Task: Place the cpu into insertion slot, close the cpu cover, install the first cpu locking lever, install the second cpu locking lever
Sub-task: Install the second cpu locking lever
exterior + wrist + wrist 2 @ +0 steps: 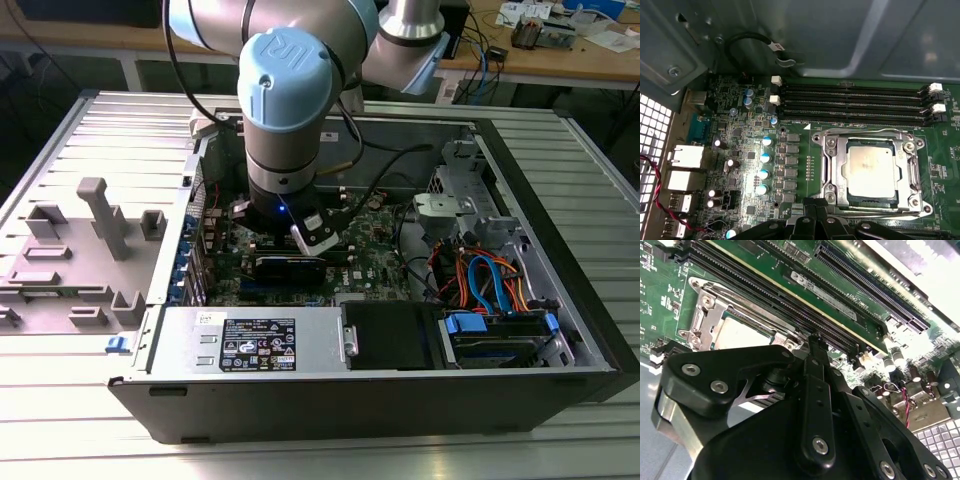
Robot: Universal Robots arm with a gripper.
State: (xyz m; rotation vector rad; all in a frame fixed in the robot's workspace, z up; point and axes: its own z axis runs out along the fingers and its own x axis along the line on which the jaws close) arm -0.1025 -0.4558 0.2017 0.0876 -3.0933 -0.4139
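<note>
Chip (871, 167): seated in socket (840, 197), cover plate (829, 165) down over it; levers look latched, uncertain. Gripper (813, 342): at the socket's 6 o'clock edge, fingers together, holding nothing.

An open computer case (560, 300) lay on a ribbed metal table (60, 420). A grey fixture (100, 215) stood at the exterior view's left; orange and blue cables (485, 280) sat at its right.
</note>
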